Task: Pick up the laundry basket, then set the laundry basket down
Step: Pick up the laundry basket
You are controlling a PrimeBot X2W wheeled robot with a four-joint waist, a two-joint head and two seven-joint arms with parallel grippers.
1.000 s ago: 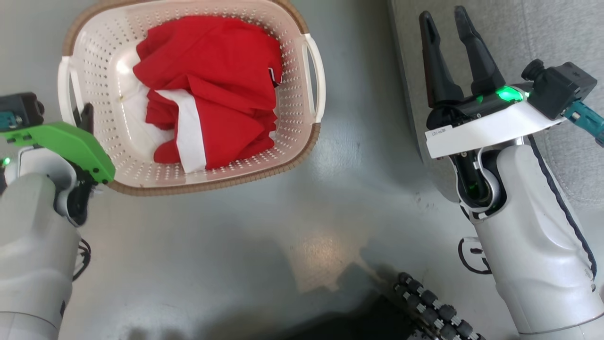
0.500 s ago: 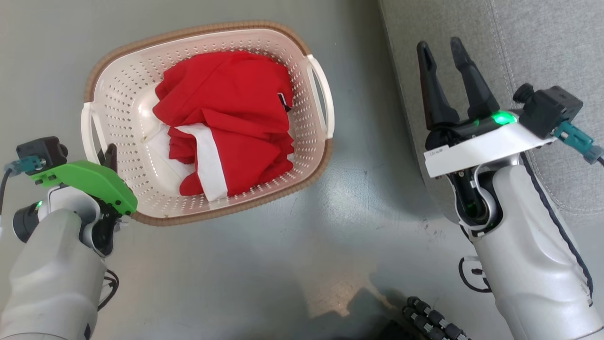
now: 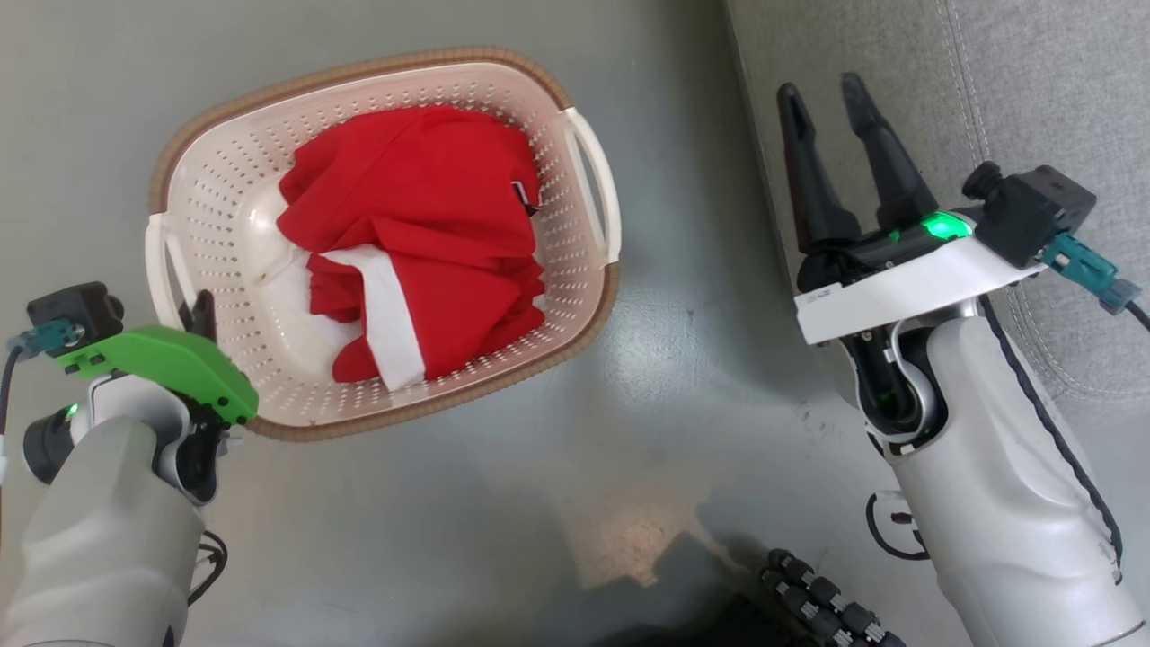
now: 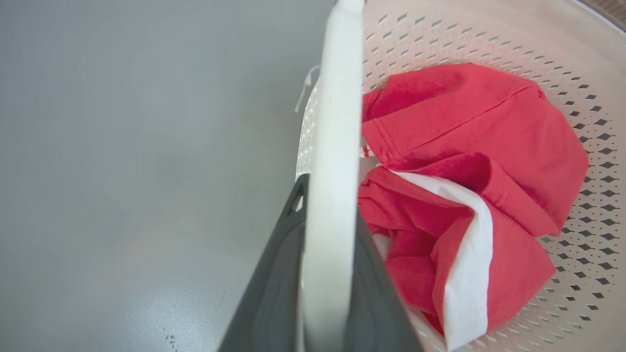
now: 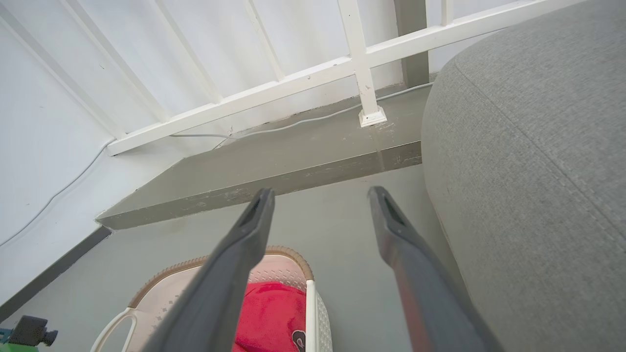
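Observation:
The laundry basket is cream perforated plastic with a brown rim, and it lies over the grey floor at the upper left of the head view. Red and white clothes fill it. My left gripper is shut on its left white handle. In the left wrist view that handle runs between my dark fingers, beside the basket wall. Whether the basket touches the floor I cannot tell. My right gripper stands open and empty to the basket's right. In the right wrist view, the basket shows at the bottom, beyond the open fingers.
A grey sofa fills the right side, close to my right arm. Ahead, a low grey step carries a white railing against a white wall. My base's roller wheel sits at the bottom.
The whole head view shifted, so the camera moved. The basket and my left gripper, still shut on the handle, now sit lower in the picture and look slightly smaller. My right gripper stays open.

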